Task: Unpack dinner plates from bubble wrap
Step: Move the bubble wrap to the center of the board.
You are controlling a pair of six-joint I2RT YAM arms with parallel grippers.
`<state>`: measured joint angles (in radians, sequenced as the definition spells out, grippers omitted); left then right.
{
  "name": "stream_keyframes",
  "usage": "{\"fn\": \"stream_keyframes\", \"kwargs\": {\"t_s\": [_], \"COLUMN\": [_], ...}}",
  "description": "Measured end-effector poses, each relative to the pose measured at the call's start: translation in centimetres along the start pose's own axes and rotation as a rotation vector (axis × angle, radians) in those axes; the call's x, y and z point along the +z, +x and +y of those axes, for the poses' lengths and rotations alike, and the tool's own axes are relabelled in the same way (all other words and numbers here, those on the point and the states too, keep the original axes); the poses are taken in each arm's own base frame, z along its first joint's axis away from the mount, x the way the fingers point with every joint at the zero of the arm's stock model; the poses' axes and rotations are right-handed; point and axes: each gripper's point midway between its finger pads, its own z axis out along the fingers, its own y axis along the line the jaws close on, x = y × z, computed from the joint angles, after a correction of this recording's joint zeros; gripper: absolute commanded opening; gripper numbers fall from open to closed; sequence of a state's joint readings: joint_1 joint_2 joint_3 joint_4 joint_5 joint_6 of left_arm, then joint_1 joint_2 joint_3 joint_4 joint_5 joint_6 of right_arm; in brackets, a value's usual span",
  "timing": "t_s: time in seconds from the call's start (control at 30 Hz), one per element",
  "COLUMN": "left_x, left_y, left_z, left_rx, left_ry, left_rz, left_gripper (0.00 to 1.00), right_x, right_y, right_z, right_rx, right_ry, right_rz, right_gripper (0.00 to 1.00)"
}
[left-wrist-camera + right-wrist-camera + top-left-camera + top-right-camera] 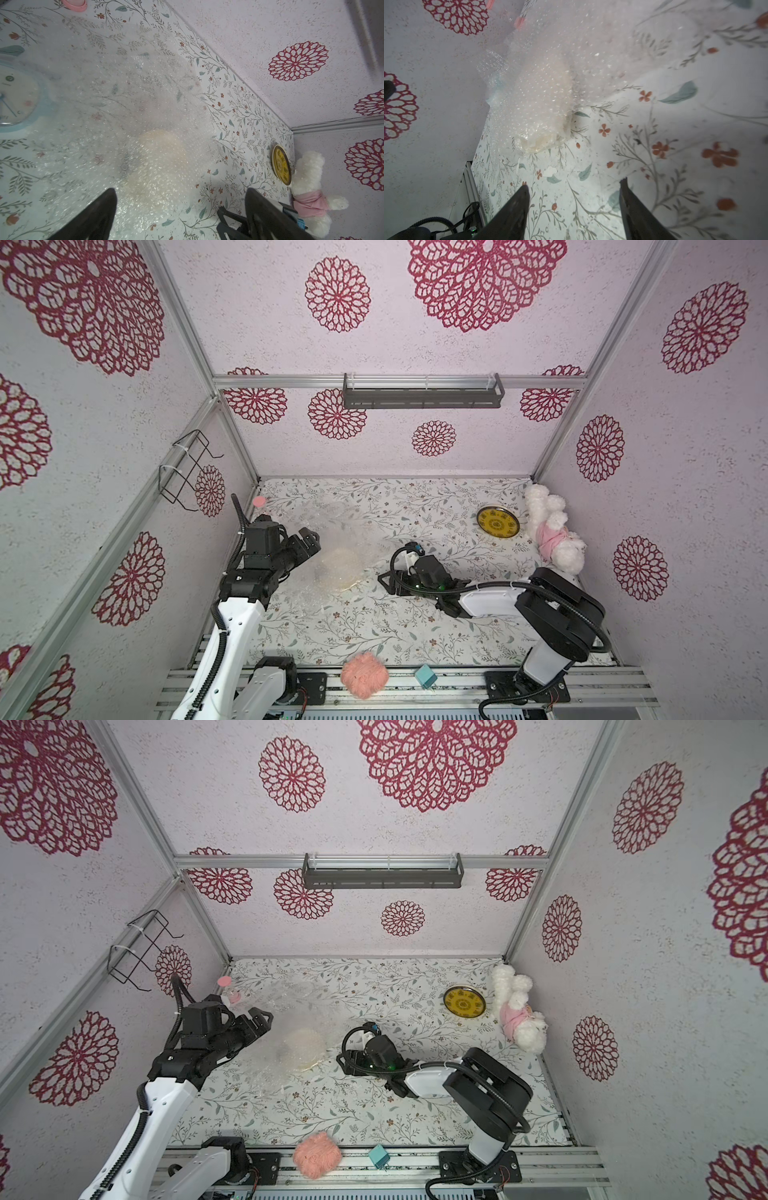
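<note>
Your left tool (180, 190) and right tool (575, 182) stand spread. A cream plate (337, 568) lies under bubble wrap (128, 99) left of centre, yellow plate (498, 522) far right. Only the left wrist view shows a clock (16, 99).

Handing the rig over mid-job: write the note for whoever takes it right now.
Left hand: open, empty, over the bubble wrap.
Right hand: open, empty, low beside the wrapped cream plate.
Done: yellow plate bare, by the plush toy.
To do: unwrap the cream plate; a clock lies partly under the wrap; no third plate visible.
</note>
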<state>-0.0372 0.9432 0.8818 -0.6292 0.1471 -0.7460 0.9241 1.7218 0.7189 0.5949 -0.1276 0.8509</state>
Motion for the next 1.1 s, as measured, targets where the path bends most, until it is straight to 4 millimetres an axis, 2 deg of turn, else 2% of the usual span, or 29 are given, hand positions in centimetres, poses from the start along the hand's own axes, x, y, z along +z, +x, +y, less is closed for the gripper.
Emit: {"fn": "stream_keyframes", "kwargs": {"t_s": [0.2,0.47,0.6,0.8,1.1], "left_x": [0.1,0.8,0.9,1.1,1.3], "left_y": [0.2,0.8,0.8,0.9,1.3], "left_z": [-0.2,-0.2,-0.3,-0.2,0.1], "left_rx": [-0.002,-0.004,-0.003,-0.003,0.007], "left_ry": [0.014,0.025,0.032,0.033,0.03], "left_rz": [0.009,0.039,0.037,0.038,0.045], "left_gripper": [0.97,0.97,0.97,0.97,0.97], "right_x": [2.9,4.7,5.6,6.1,6.8], "right_y": [1.9,2.1,2.5,3.4,2.7], "right_z": [1.1,2.7,3.2,2.8,3.3], "right_rx": [0.039,0.068,0.075,0.108,0.176], "right_ry": [-0.025,-0.043,-0.04,-0.013,-0.016], "right_rz": [0.035,0.029,0.028,0.027,-0.028], "right_gripper": [0.63,0.62,0.59,0.52,0.47]}}
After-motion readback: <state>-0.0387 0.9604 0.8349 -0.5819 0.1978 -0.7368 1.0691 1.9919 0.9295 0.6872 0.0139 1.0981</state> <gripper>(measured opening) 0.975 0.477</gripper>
